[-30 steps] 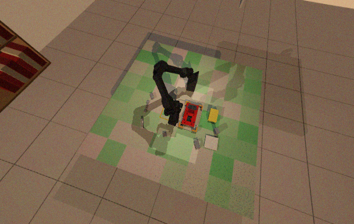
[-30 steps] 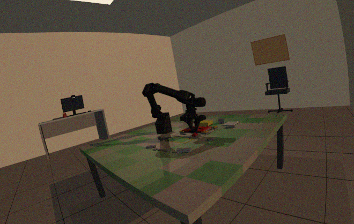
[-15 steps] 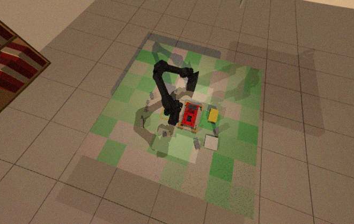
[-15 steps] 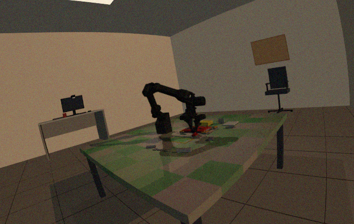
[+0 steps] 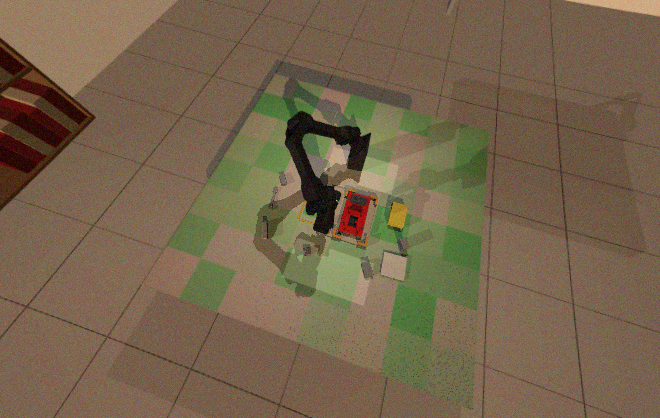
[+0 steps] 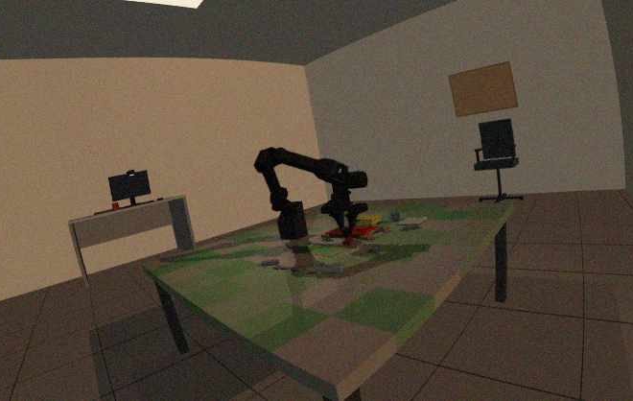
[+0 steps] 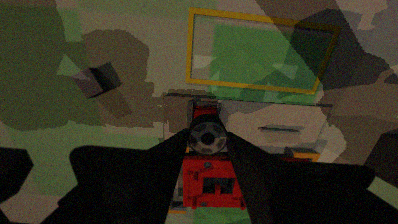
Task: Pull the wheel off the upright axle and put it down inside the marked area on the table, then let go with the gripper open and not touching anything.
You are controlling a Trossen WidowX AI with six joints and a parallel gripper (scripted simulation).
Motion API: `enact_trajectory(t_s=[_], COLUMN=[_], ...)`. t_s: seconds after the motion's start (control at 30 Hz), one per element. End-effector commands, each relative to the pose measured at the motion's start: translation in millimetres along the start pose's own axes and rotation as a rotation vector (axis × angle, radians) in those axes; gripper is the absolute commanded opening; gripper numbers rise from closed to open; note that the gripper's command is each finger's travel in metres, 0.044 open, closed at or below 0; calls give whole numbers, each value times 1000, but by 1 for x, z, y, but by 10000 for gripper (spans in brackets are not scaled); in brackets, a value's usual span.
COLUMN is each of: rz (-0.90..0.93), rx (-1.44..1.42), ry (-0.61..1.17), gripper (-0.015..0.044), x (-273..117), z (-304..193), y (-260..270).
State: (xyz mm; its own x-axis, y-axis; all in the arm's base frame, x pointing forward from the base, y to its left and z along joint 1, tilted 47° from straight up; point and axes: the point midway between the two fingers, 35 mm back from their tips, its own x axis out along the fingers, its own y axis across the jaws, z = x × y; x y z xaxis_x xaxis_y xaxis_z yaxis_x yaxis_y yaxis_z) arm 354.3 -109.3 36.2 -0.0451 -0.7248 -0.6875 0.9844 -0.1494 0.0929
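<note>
Wheel (image 7: 208, 138), one, dark-tyred with a pale spoked hub: between the fingertips of the gripper, face toward the wrist camera. Gripper (image 5: 323, 228) (image 6: 347, 236) (image 7: 207, 134), one, black: pointing down, partly closed, clamped on the wheel. Whether the wheel is clear of its axle, cannot be told. Red block (image 5: 354, 213) (image 6: 356, 231) (image 7: 212, 182), one: just beside the gripper. Marked area (image 5: 300, 213) (image 7: 189, 47), one, yellow-outlined: near the gripper, the wheel outside it. Yellow box (image 5: 397, 215) (image 6: 369, 219), one: beyond the red block from the gripper.
</note>
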Motion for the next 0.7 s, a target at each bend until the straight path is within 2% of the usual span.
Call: enact_trajectory(t_s=[0.0, 0.67], rz=[5, 7], rx=[3, 2], ry=[1, 1], gripper=[0, 0], x=[-4, -10], z=[-1, -1], y=[1, 1])
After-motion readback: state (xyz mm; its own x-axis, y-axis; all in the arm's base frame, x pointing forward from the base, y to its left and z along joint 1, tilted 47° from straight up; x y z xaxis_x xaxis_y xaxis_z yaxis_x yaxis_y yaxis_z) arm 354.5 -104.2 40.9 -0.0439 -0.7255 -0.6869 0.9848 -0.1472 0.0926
